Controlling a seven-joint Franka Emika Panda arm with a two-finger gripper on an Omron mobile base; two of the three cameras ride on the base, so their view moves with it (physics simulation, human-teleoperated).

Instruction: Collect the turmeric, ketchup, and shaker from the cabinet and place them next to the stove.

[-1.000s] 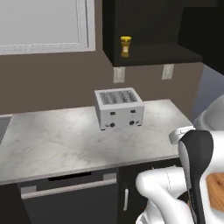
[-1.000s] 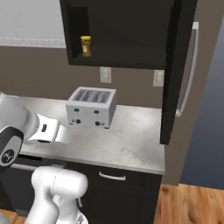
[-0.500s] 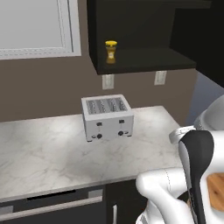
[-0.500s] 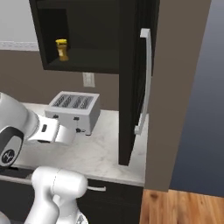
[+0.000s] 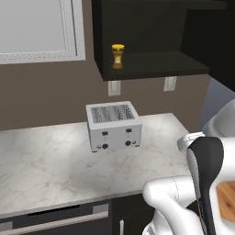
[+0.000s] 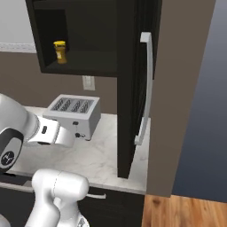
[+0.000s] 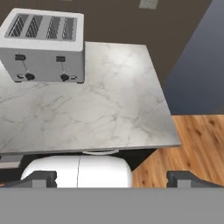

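Turmeric, small amber-yellow jar with wider bright yellow cap (image 5: 117, 56), is standing upright on the shelf of the black wall-mounted cabinet (image 5: 151, 69), near its left wall, well above the silver four-slot toaster (image 5: 113, 125) sitting on the grey marble worktop (image 5: 55, 170). Gripper (image 7: 111, 178) is hanging low over the worktop's front edge, jaws spread wide, carrying nothing. Jar looks light, rigid, probably slick; best pinching the body just below the cap.
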